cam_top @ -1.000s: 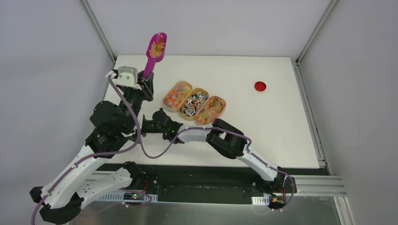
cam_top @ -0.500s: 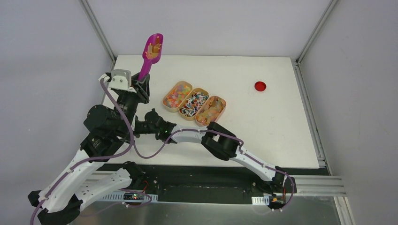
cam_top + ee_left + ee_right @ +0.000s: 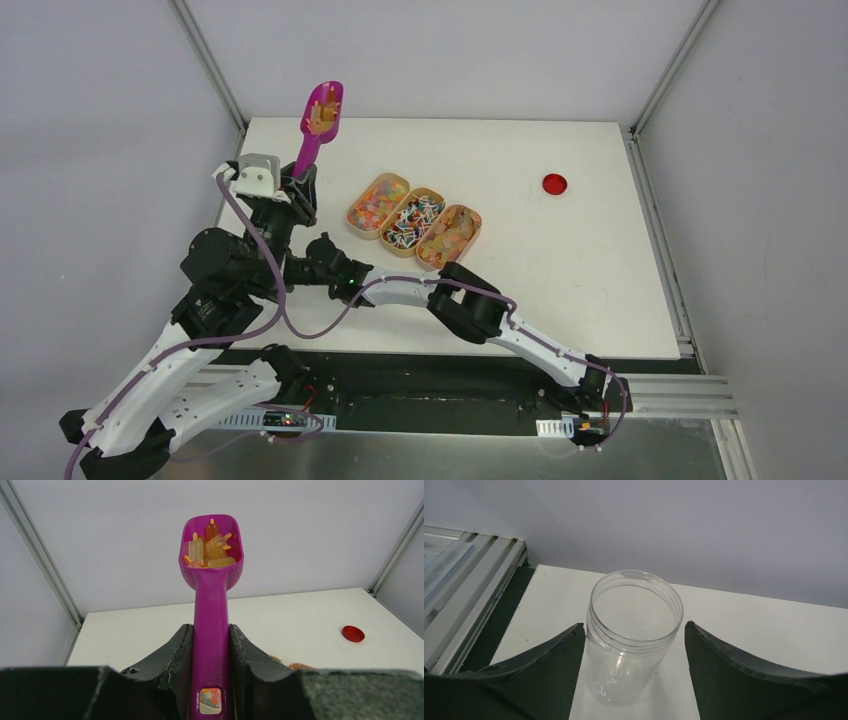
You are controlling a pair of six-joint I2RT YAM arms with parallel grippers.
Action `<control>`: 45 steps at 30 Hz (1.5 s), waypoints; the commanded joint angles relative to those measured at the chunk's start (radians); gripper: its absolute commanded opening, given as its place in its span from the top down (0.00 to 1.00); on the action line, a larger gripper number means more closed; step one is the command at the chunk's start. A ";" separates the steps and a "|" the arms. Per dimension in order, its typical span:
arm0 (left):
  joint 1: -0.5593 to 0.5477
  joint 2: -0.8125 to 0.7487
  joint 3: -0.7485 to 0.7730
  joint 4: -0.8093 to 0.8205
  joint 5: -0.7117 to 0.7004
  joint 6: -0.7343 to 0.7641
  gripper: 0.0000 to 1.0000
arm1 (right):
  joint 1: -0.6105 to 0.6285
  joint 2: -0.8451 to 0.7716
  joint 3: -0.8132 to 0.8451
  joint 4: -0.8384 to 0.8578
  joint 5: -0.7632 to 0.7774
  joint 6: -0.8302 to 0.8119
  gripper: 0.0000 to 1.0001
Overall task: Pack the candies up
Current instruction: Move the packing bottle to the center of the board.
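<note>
Left gripper (image 3: pixel 211 640): jaws closed on the handle of the scoop (image 3: pixel 211 605), one finger pressed to each side of it.
Scoop: magenta, held in the air with the bowl up and the handle down, over the far-left corner of the table (image 3: pixel 560 280); from above it shows at (image 3: pixel 318 125).
Scoop load: a heap of orange-yellow gummies (image 3: pixel 210 550) lies in the bowl and none hangs over its rim.
Right gripper (image 3: pixel 634 627): jaws apart, one finger on each side of the jar (image 3: pixel 631 655), with a thin gap on either side, so nothing is gripped.
Jar: clear plastic, upright, mouth open and nothing inside; it stands on the table close to the near-left corner. From above it is hidden under the left arm.
Trays (image 3: pixel 351 215): three tan ovals touching side by side in a slanted row, in the left half of the table, about midway between the far and near edges.
Candies: bright bits (image 3: pixel 380 200) in the tray nearest the left edge, wrapped pieces (image 3: pixel 414 220) in red, white and dark in the middle one, and more gummies in the third.
Disc (image 3: pixel 555 184): red, flat, alone toward the far-right corner, well apart from the trays.
</note>
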State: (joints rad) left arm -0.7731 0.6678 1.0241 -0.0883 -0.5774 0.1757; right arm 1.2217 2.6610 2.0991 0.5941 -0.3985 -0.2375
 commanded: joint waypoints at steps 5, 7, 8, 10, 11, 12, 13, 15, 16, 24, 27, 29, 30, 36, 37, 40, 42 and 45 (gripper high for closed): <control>-0.005 -0.027 0.000 0.045 -0.040 0.038 1.00 | -0.039 -0.063 -0.075 0.151 0.123 -0.008 0.29; -0.005 -0.030 0.003 0.045 -0.050 0.042 1.00 | -0.054 -0.072 -0.087 0.151 0.140 -0.010 0.29; -0.006 -0.031 0.005 0.046 -0.056 0.045 1.00 | -0.061 -0.079 -0.096 0.153 0.146 -0.013 0.29; -0.005 -0.034 0.010 0.048 -0.065 0.052 1.00 | -0.078 -0.091 -0.115 0.167 0.161 -0.017 0.30; -0.006 -0.034 0.013 0.048 -0.066 0.056 1.00 | -0.087 -0.094 -0.120 0.174 0.171 -0.014 0.30; -0.006 -0.035 0.015 0.048 -0.068 0.061 1.00 | -0.099 -0.098 -0.123 0.177 0.176 -0.008 0.31; -0.005 -0.036 0.017 0.048 -0.071 0.063 1.00 | -0.108 -0.102 -0.128 0.181 0.165 0.001 0.31; -0.006 -0.037 0.019 0.048 -0.075 0.070 1.00 | -0.121 -0.109 -0.147 0.209 0.104 0.016 0.29; -0.006 -0.038 0.019 0.048 -0.076 0.073 1.00 | -0.124 -0.110 -0.151 0.222 0.050 0.022 0.27; -0.005 -0.037 0.016 0.048 -0.078 0.074 1.00 | -0.093 -0.040 -0.020 0.132 -0.095 0.025 0.10; -0.005 -0.038 0.015 0.048 -0.078 0.074 1.00 | -0.080 -0.012 0.013 0.127 -0.080 0.030 0.06; -0.005 -0.041 0.016 0.048 -0.078 0.074 1.00 | -0.075 0.008 0.047 0.113 -0.054 0.033 0.05; -0.006 -0.041 0.014 0.048 -0.078 0.074 1.00 | -0.073 0.019 0.066 0.105 -0.048 0.033 0.05; -0.005 -0.044 0.010 0.048 -0.077 0.073 1.00 | -0.062 0.086 0.188 0.056 -0.046 0.042 0.05; -0.005 -0.046 0.010 0.048 -0.076 0.073 1.00 | -0.061 0.097 0.202 0.052 -0.046 0.042 0.05; -0.005 -0.049 0.005 0.048 -0.076 0.072 1.00 | -0.059 0.127 0.235 0.044 -0.021 0.055 0.06; -0.006 -0.050 0.004 0.048 -0.076 0.071 1.00 | -0.056 0.145 0.264 0.039 0.002 0.062 0.06; -0.005 -0.049 0.002 0.048 -0.073 0.071 1.00 | -0.052 0.171 0.309 0.029 0.007 0.073 0.08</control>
State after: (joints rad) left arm -0.7731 0.6319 1.0183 -0.0879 -0.6537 0.2295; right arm 1.1648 2.8067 2.3184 0.6228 -0.4126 -0.1928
